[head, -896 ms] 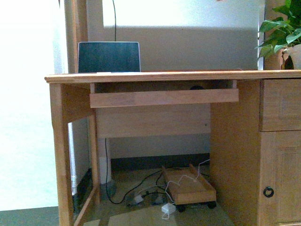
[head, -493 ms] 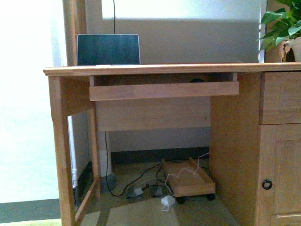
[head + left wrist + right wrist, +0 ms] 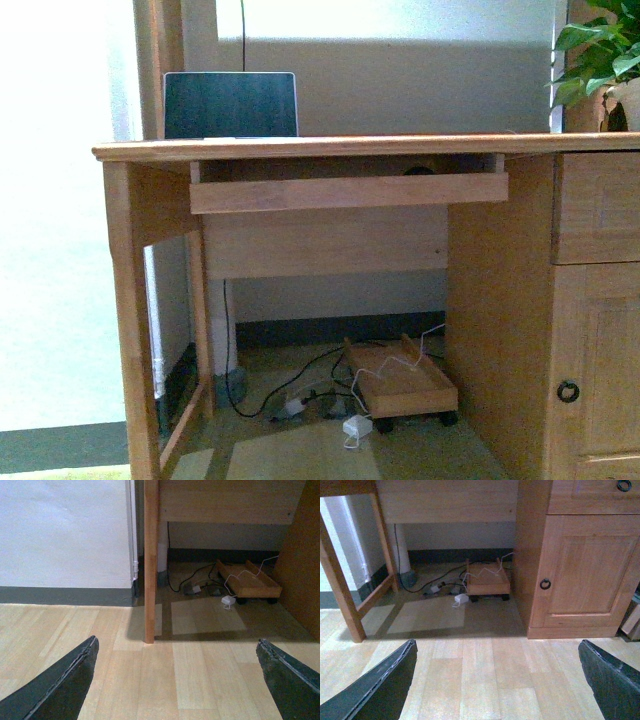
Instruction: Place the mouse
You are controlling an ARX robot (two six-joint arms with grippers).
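A small dark domed shape shows just above the front board of the pull-out keyboard tray under the wooden desk top. It may be the mouse, but most of it is hidden. Neither arm shows in the front view. My left gripper is open and empty, low over the wood floor, facing the desk's left leg. My right gripper is open and empty over the floor, facing the desk's cabinet door.
A laptop stands open on the desk at the back left. A potted plant stands at the right. Under the desk a wheeled wooden tray, cables and a white adapter lie on the floor.
The desk sits a little higher in the front view than 0.9 s ago. Nothing has moved over the last half second.
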